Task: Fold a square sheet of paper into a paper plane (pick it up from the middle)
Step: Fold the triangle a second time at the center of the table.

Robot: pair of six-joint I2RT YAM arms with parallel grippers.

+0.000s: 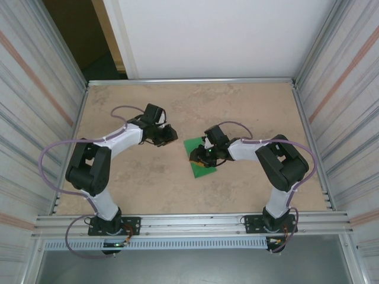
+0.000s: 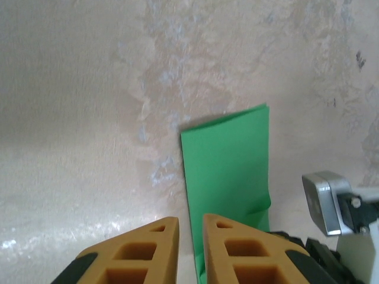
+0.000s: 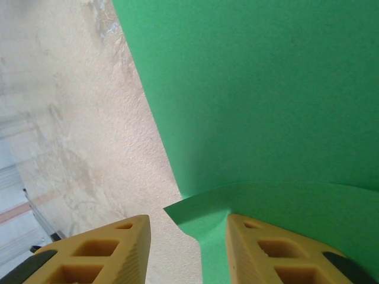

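The left arm (image 1: 118, 139) and the right arm (image 1: 246, 151) are alike: white tubular links joined by bulky black joint housings, each on a black base (image 1: 109, 226) bolted at the near edge. A lilac-grey cable (image 1: 44, 160) loops along each. The left pincer (image 2: 190, 222) and the right pincer (image 3: 188, 219) each carry two ochre-yellow plastic fingers (image 3: 112, 248) with hollow ribbed cells and black mounts.

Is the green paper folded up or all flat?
Folded, at least partly. In the right wrist view one layer of the green paper lies over another. How many folds, I cannot tell.
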